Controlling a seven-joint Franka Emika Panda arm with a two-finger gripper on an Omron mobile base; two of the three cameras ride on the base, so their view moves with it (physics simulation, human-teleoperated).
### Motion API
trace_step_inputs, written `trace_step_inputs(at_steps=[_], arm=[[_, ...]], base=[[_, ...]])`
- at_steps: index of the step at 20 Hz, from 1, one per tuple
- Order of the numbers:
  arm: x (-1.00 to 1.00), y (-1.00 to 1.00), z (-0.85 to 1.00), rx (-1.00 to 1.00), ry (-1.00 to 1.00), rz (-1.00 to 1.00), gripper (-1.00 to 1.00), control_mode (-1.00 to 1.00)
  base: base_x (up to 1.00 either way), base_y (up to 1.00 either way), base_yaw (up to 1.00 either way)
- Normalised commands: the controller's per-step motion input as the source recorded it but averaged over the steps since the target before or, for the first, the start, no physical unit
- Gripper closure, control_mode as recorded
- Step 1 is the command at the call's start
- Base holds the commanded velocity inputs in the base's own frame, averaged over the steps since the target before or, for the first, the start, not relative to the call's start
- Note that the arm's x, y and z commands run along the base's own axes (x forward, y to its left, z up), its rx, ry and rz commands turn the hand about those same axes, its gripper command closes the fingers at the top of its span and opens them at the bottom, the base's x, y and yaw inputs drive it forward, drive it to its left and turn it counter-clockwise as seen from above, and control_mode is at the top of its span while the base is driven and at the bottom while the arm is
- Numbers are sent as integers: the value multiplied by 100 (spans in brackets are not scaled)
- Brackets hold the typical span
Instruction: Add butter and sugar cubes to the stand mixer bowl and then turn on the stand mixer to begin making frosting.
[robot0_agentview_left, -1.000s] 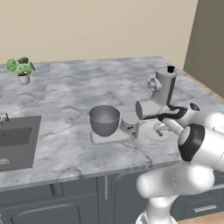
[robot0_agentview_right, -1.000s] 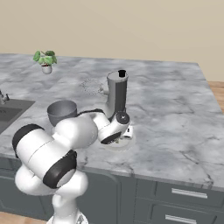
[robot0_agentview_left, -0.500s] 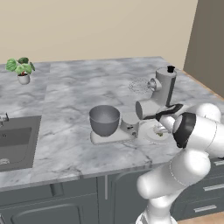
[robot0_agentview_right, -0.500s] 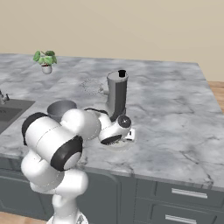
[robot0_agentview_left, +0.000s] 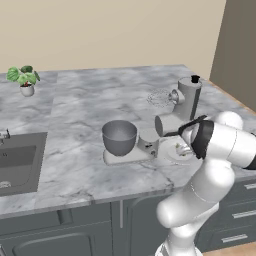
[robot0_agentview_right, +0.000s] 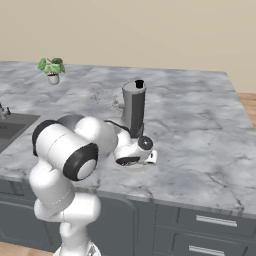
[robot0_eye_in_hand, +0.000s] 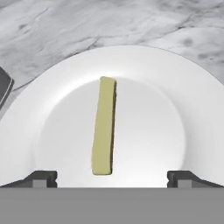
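The butter (robot0_eye_in_hand: 104, 127), a pale yellow-green stick, lies on a round white plate (robot0_eye_in_hand: 175, 87) directly below my gripper (robot0_eye_in_hand: 112, 176). The gripper is open, its fingertips (robot0_eye_in_hand: 43, 177) wide apart on either side of the stick's near end and not touching it. The plate (robot0_agentview_left: 172, 150) sits on the counter just right of the stand mixer (robot0_agentview_left: 186, 100), whose grey bowl (robot0_agentview_left: 119, 137) stands on the whitish base (robot0_agentview_left: 127, 157). From the right, my hand (robot0_agentview_right: 134, 153) hangs low over the plate beside the mixer's upright head (robot0_agentview_right: 134, 104). The sugar cubes are hidden.
The mixer's wire whisk (robot0_agentview_left: 159, 97) points left, toward the sink end of the marble counter (robot0_agentview_left: 85, 107). A potted plant (robot0_agentview_left: 23, 80) stands at the far left and a sink (robot0_agentview_left: 15, 160) is sunk into the left end. The counter's front edge runs just below the plate.
The arm's elbow has swung up and inward toward the counter. The hand has stayed low over the plate beside the mixer.
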Motion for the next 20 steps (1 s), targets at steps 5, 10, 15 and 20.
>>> trace_step_inputs(at_steps=[5,10,15,20], arm=[[15,6,-14,-3,0,0,-100,-100],[21,20,-1,-4,0,0,-100,-100],[9,8,0,-3,0,0,100,-100],[-14,-3,0,-1,-1,0,100,-100]], base=[[0,0,0],[0,0,0],[0,0,0],[0,0,0]])
